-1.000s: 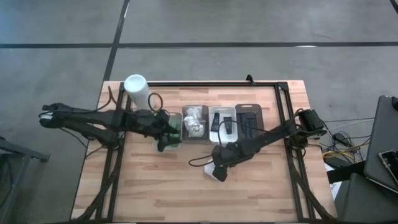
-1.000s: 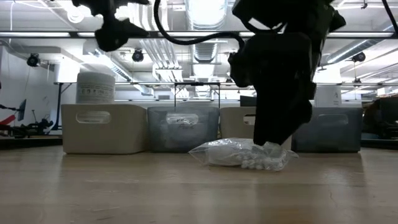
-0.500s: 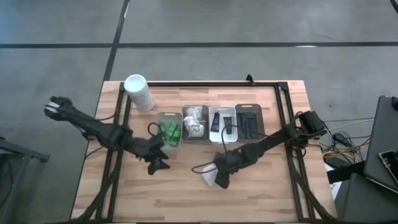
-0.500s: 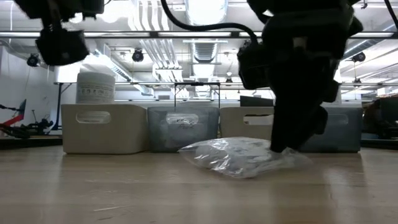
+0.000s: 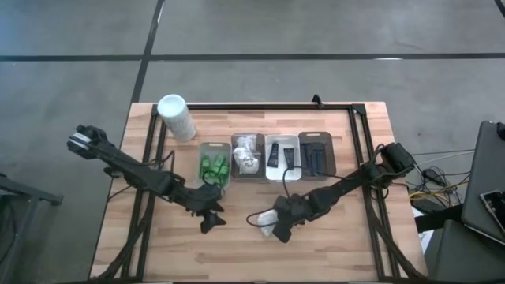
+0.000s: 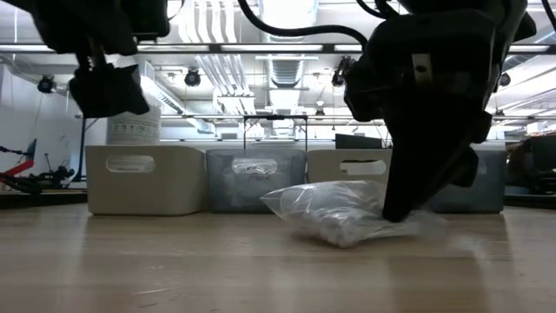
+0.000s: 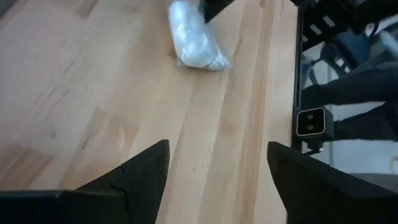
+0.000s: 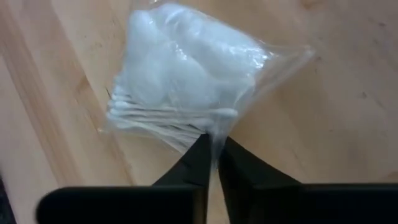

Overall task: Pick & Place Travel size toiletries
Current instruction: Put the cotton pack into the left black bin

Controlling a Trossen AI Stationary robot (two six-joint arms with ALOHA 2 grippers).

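Observation:
A clear crinkly packet (image 8: 186,81) of white cotton items lies on the wooden table (image 5: 237,252), near the front middle; it also shows in the high view (image 5: 267,229) and the low view (image 6: 343,213). My right gripper (image 8: 213,155) is shut on its edge. My left gripper (image 7: 217,180) hovers open above the bare table to the packet's left (image 5: 211,219), holding nothing. Green little bottles (image 5: 213,166) lie in the leftmost tray. My right gripper pinches the packet's thin plastic edge (image 8: 214,138) between its two fingertips. The fingers (image 6: 407,202) come slanting down from above. The packet's filled bulk (image 6: 334,226) lies on the table, and the pinched edge is drawn up a little toward the fingers.
Four small trays (image 5: 264,156) stand in a row at the table's far middle. They hold green bottles, white packets and dark items. A tall white container (image 5: 176,116) stands at the far left. A black frame (image 5: 359,158) runs round the table top.
My right gripper has shut on the packet's edge and shifted slightly toward the near edge, the packet shifting with it. My left gripper has left the green-bottle tray and gone toward the near edge, staying open.

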